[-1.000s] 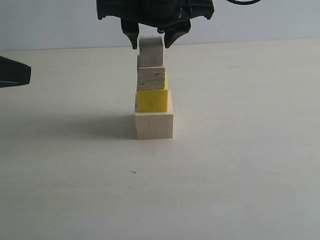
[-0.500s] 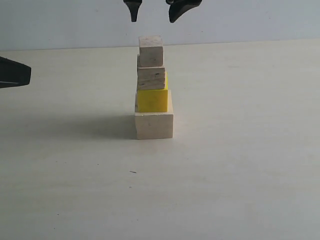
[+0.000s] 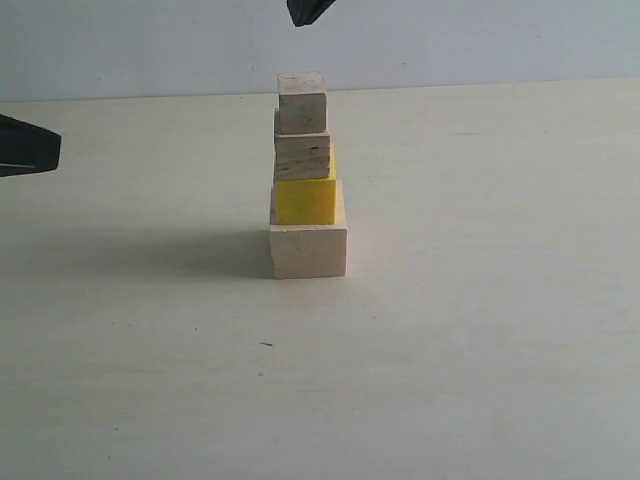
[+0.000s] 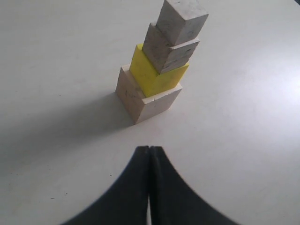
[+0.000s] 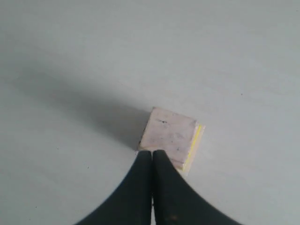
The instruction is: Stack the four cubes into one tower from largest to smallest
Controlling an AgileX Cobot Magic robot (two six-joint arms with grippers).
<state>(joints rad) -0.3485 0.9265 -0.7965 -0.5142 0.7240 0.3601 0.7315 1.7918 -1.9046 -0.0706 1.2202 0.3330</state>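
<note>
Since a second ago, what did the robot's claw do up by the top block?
The right gripper, open around the smallest cube, lifted away upward and shut. The tower of four cubes did not move; the left gripper stayed shut at the side.

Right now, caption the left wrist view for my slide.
Shut left pincer faces the freestanding four-cube tower on the pale table.

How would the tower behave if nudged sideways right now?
The tower would probably topple rather than slide: it stands tall and narrow, four separate cubes. The yellow cube shows past only one side of the top cube from above, so the stack is off-centre and likely less stable.
</note>
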